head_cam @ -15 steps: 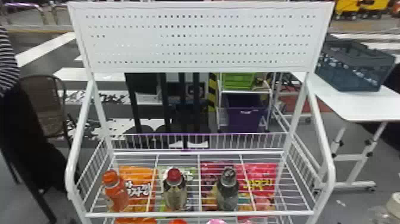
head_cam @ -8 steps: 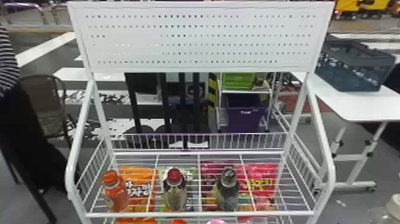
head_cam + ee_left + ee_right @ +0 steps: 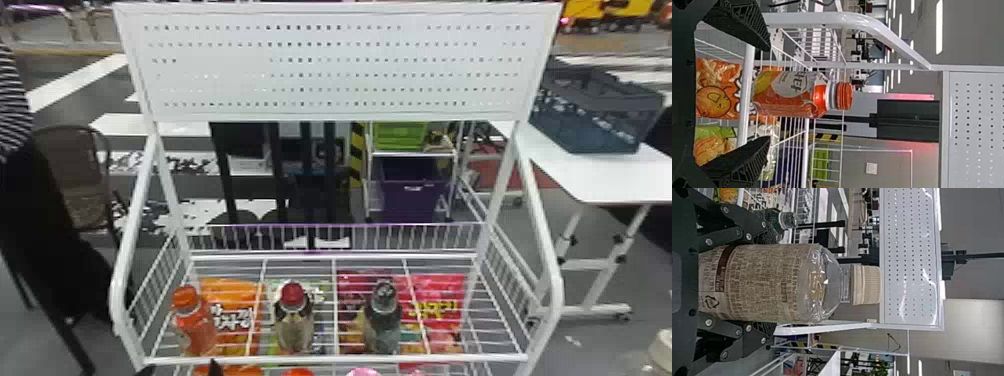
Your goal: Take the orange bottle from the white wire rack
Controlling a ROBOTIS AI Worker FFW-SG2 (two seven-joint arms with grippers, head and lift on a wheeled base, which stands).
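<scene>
Left gripper (image 3: 181,369) — nearer orange bottle (image 3: 194,327)

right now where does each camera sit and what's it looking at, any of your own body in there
Head view: on the head, looking forward and down at the wire rack; left hand tips at the bottom edge.
Left wrist view: on that wrist, facing the orange bottle; left hand's open fingers show.
Right wrist view: on that wrist, facing the cream-capped bottle in the right hand.
Head and left wrist views share the orange bottle.

Clear labelled bottle (image 3: 766,282) (its cap (image 3: 867,284) beige), held in right gripper (image 3: 772,281), white perforated panel (image 3: 911,258) beyond
</scene>
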